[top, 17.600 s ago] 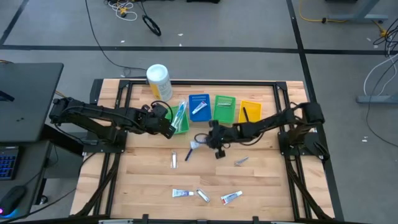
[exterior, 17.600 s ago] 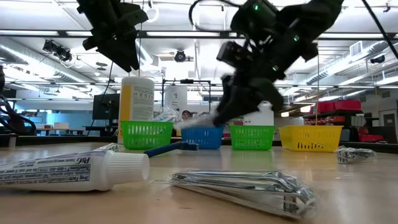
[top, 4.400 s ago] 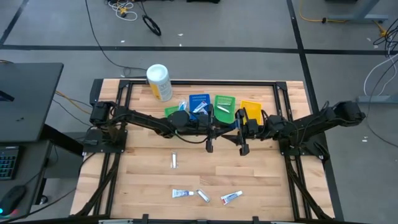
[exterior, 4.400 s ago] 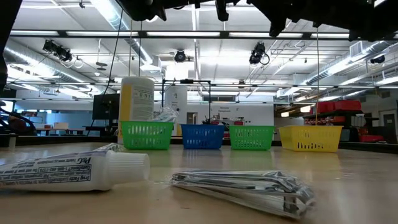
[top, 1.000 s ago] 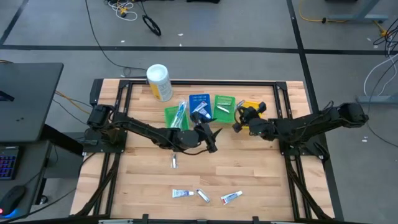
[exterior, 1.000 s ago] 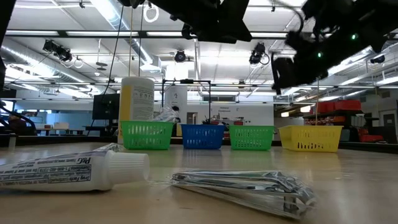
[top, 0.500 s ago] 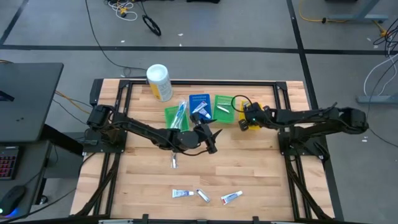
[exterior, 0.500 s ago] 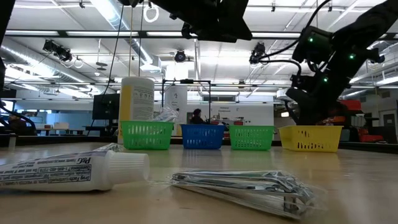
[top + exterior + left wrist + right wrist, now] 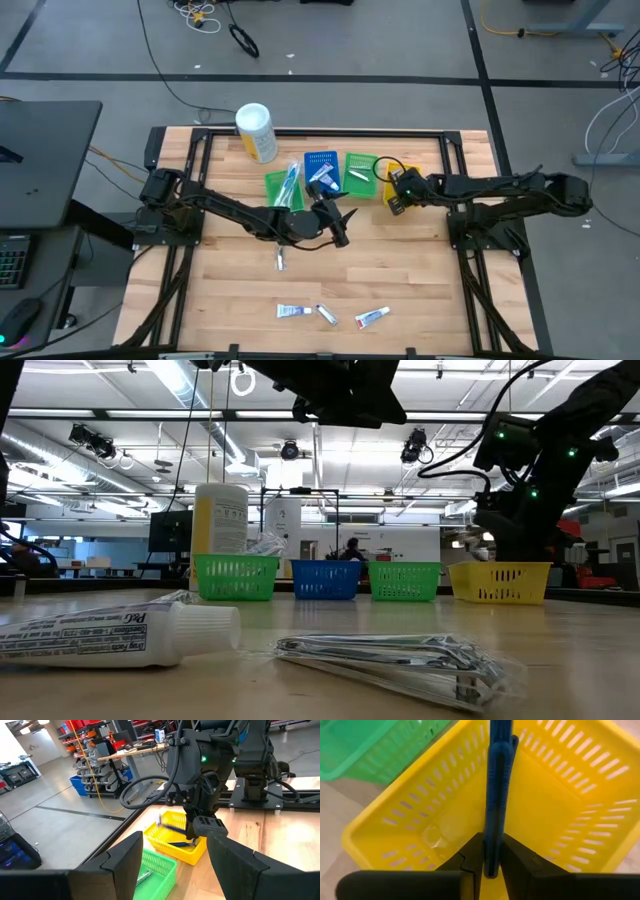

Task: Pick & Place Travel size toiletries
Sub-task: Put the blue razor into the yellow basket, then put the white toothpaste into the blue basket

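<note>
My right gripper [image 9: 397, 197] hangs over the yellow bin [image 9: 410, 176] at the far right of the bin row. It is shut on a slim blue razor [image 9: 496, 795]. It also shows in the low view [image 9: 515, 545] and the left wrist view [image 9: 200, 827]. My left gripper [image 9: 340, 222] is open and empty above the table's middle, its fingers wide apart [image 9: 172, 870]. Two silvery packets [image 9: 280, 260] and two small toothpaste tubes [image 9: 327, 315] lie flat on the table nearer the front edge. My right gripper pinches the blue razor's near end [image 9: 493, 851] between its two fingers [image 9: 472, 857]. The fingers slant down into the yellow bin and lie along the razor. It sticks out past the fingertips over the bin's floor. Whether its far end touches the bin, I cannot tell.
A green bin [image 9: 284, 190], a blue bin [image 9: 320, 170] and a second green bin [image 9: 360, 172] stand in a row left of the yellow one, each holding items. A big white canister [image 9: 255, 133] stands at the far left. A tube [image 9: 120, 635] and a packet [image 9: 390, 660] lie close in the low view.
My right gripper has moved toward the table's far right over the yellow bin. It has gone down into the bin and still holds the blue razor.
</note>
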Available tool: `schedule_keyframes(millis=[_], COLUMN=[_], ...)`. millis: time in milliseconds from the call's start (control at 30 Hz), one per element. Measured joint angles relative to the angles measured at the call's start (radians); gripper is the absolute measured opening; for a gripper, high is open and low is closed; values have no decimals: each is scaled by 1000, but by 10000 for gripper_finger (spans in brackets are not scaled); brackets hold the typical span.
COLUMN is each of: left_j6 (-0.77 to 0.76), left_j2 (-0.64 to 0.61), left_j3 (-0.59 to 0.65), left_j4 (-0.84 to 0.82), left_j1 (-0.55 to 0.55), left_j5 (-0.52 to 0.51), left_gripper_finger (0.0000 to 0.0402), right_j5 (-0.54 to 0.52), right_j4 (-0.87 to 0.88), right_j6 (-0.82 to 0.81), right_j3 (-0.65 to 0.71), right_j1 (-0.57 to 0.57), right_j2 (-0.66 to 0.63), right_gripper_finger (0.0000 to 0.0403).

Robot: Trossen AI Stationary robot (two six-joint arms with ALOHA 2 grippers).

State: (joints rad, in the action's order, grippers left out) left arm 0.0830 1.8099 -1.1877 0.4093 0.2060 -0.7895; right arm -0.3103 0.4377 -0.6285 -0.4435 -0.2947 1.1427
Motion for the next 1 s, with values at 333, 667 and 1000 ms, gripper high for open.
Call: schedule_keyframes(millis=[333, 667, 1000], left_j6=[0, -38, -552], left_j2=[0, 0, 0], left_j3=[0, -1, -2], left_j4=[0, -130, -504], left_j1=[0, 53, 159], left_j5=[0, 64, 113], left_gripper_finger=[229, 229, 229], right_j5=[-37, -30, -12], right_j4=[0, 58, -273], right_j6=[8, 16, 270], right_j3=[0, -129, -170], right_j1=[0, 44, 197], right_j2=[0, 0, 0], right_gripper_finger=[114, 115, 115])
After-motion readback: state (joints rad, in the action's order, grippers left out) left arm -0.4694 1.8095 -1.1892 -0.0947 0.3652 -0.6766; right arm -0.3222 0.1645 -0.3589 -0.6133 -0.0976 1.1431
